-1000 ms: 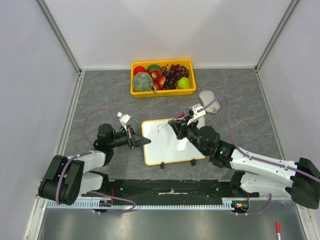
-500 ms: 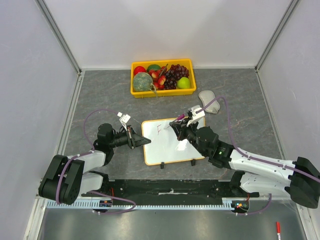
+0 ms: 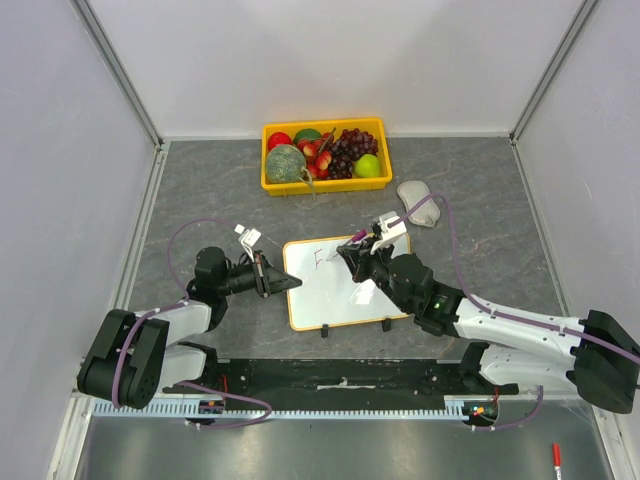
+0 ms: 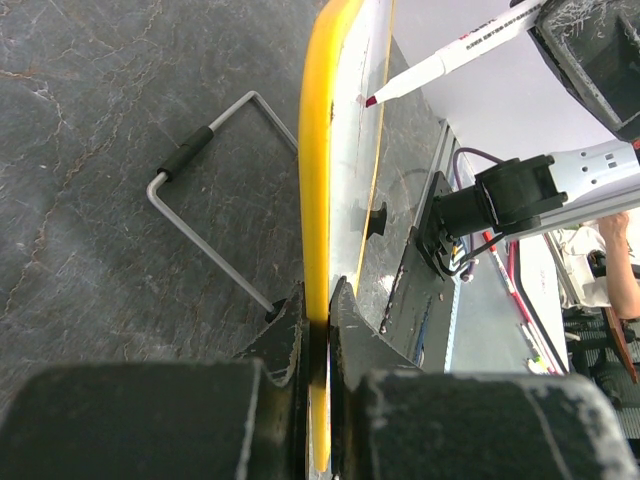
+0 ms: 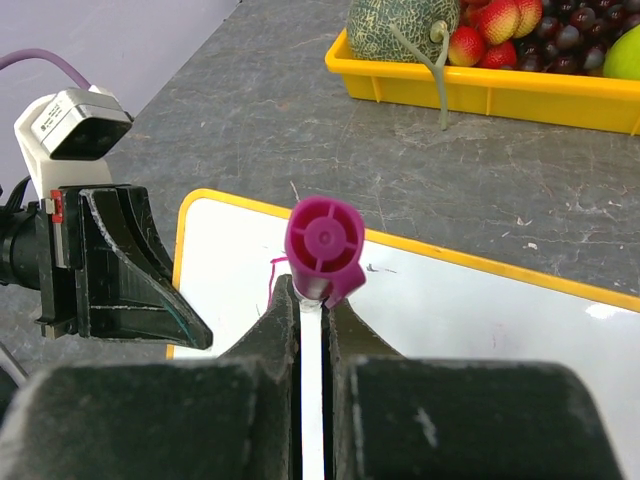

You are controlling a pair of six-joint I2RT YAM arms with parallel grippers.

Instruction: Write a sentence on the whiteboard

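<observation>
**Both pincers clamped; first pink strokes on board**

The flat white whiteboard with a yellow-orange rim [image 3: 340, 295] lies mid-desk [image 3: 200, 190], nearer than the yellow fruit tray [image 3: 325, 184]. The left pincer [image 4: 318, 305] clamps its left rim. The right pincer [image 5: 312, 300] grips a white, magenta-ended marker [image 5: 322, 240], its tip by the thin pink strokes of the sentence [image 3: 319, 257], far-left on the board.

From above and behind the arms, the top view takes in the whole table [image 3: 480, 200]. The camera on the left hand [image 4: 318, 298] looks right along the whiteboard [image 4: 315, 150] (edge-on, very close). The one on the right hand [image 5: 312, 292] looks far-left across it. All three views share the board.
</observation>
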